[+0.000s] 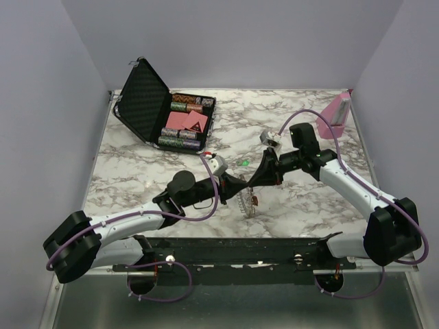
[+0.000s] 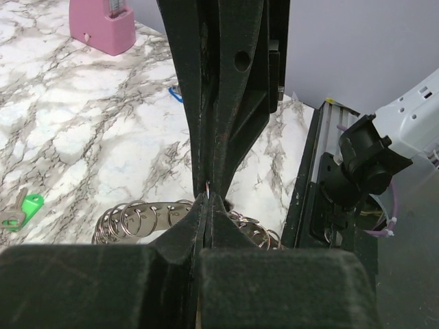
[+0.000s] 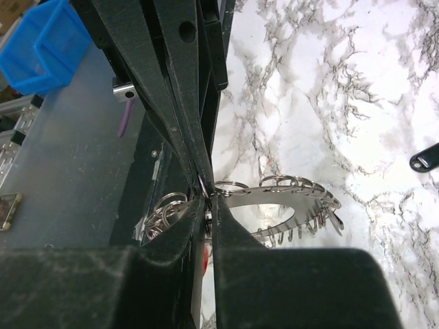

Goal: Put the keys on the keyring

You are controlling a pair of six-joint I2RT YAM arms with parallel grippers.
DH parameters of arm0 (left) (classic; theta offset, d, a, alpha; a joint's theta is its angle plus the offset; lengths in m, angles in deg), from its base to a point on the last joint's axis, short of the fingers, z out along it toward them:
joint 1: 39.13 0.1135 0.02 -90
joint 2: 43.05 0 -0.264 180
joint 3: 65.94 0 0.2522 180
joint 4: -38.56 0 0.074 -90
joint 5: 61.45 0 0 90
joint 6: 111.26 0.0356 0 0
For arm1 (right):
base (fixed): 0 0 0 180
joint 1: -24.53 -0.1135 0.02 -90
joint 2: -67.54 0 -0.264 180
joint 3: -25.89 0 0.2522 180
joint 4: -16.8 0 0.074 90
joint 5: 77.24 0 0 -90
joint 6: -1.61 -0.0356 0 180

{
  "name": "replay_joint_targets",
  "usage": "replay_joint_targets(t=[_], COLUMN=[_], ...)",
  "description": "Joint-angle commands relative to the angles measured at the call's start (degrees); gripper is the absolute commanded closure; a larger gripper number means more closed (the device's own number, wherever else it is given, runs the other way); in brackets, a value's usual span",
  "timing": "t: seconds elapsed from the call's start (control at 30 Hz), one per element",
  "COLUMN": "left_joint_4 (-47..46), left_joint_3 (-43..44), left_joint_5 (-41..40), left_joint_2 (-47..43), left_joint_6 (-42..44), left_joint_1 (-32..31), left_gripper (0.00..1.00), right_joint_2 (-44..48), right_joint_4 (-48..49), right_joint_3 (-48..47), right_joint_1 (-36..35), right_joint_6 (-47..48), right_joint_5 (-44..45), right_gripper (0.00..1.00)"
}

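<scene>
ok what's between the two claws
a ring of the keyring, nipped by left claw and right claw tip to tip; both wrist views show it

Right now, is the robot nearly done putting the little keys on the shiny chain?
Barely started. Done: maybe one, a red speck by the silvery chain-loop keyring. In hand: the left gripper and right gripper both pinch the chain. Left: the green-headed key, black-headed key and blue-headed key lie loose on the marble table.
</scene>
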Motion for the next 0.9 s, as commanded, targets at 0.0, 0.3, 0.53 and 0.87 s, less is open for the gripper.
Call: replay_joint_targets(t=[0.0, 0.3, 0.53, 0.87], left_joint_4=[-3.87, -1.85, 1.22, 20.89], left_joint_3=[0.05, -0.48, -0.3, 6.54], left_joint_5=[-1.13, -0.95, -0.6, 7.73], left_joint_2=[-0.28, -1.51, -3.0, -6.09], left_joint_6=[-0.58, -0.14, 0.12, 9.68], left_joint_1=[-0.38, -0.29, 0.15, 2.79], left_gripper=[1.0, 0.95, 0.71, 0.41], right_joint_2=[0.7, 0.71, 0.88, 1.14], right_joint_4=[0.0, -4.84, -7.92, -12.57], right_joint_3=[0.09, -0.97, -1.76, -3.17], right_joint_1=[-0.35, -0.26, -0.26, -0.26], right_joint_6=[0.39, 5.75, 9.09, 14.19], right_joint_5=[1.11, 0.84, 1.81, 4.71], right_gripper=[0.89, 1.0, 1.0, 1.0])
